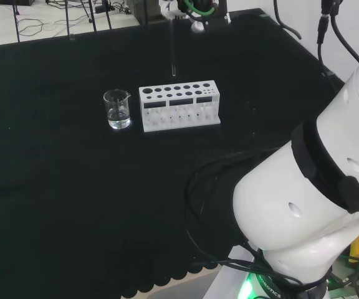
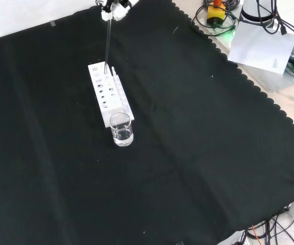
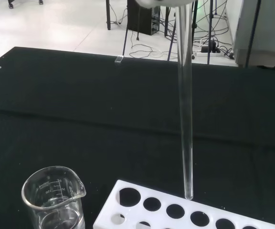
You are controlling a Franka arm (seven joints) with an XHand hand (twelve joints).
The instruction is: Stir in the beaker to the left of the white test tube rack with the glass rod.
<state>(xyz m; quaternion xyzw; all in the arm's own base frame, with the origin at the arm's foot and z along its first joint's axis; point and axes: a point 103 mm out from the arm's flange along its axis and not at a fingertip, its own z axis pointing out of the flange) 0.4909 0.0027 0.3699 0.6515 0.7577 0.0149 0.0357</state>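
Hand (image 2: 115,7): seen at the top edge of the front view, black and white, with the upper end of the glass rod (image 3: 185,109) held in it; the hand is closed on the rod, which hangs straight down below it.

Count: one glass rod, one beaker (image 1: 117,109), one white test tube rack (image 1: 179,106), one black cloth (image 2: 198,143) over the tabletop.

Rod tip: in the wrist view it stands clear above the rack's top face, near one row of holes, not touching. In the head view the tip hangs above and behind the rack.

Beaker: below the hand and off to the rod's side, just beside one short end of the rack, to the rack's left in the head view. It is clear, has a pouring lip, and holds clear liquid in its lower part. The rod is not in it.

Edges and room: rack and beaker sit well inside the cloth; bare cloth lies open on all sides of them. The cloth's scalloped edge shows at the right of the front view.

Writing: graduation marks on the beaker wall, too small to read.
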